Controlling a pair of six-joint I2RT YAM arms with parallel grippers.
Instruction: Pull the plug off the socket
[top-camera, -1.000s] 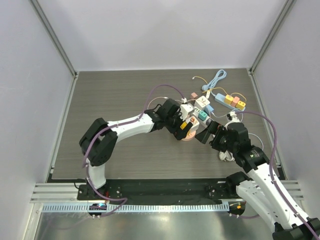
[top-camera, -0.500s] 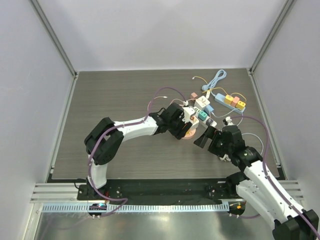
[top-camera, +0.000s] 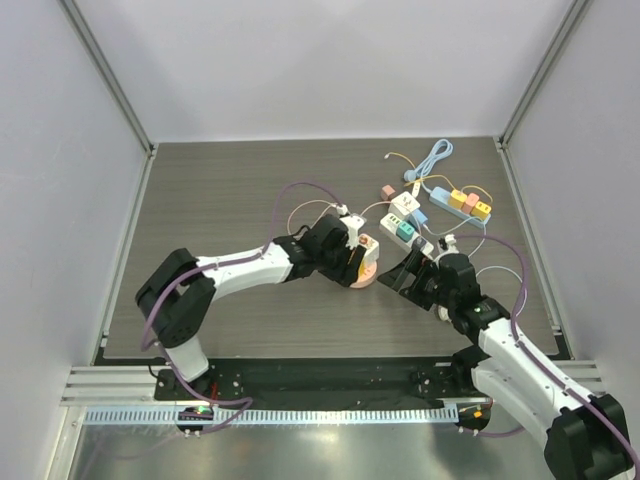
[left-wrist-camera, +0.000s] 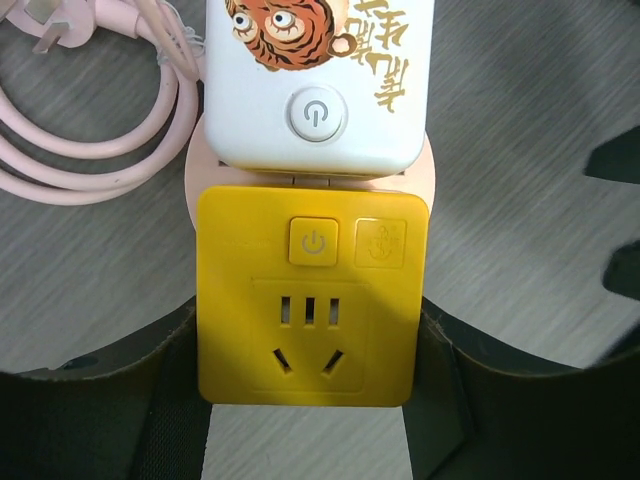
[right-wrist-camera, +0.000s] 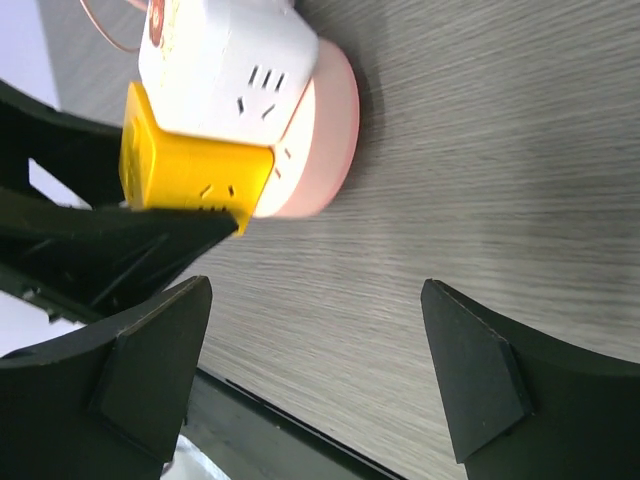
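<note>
The plug is a yellow cube (left-wrist-camera: 310, 300) pushed into the side of the socket, a white cube with a tiger print (left-wrist-camera: 315, 80) on a round pink base (left-wrist-camera: 425, 175). My left gripper (left-wrist-camera: 310, 345) is shut on the yellow plug, one black finger pressed on each side. In the right wrist view the plug (right-wrist-camera: 190, 170), the socket (right-wrist-camera: 225, 65) and the pink base (right-wrist-camera: 325, 130) lie ahead and to the left. My right gripper (right-wrist-camera: 315, 375) is open over bare table, a short way from the base. From above, the left gripper (top-camera: 350, 258) and the right gripper (top-camera: 400, 275) flank the pink base (top-camera: 368, 276).
A pink cable (left-wrist-camera: 90, 130) coils beside the socket. Other white cube sockets (top-camera: 404, 216) and a blue power strip with coloured plugs (top-camera: 458, 200) lie behind, among loose thin wires. The table's near edge (right-wrist-camera: 300, 435) runs well below the right fingers.
The left gripper closed on the yellow plug and shifted it and the socket slightly left and nearer. The right gripper moved left toward the pink base.
</note>
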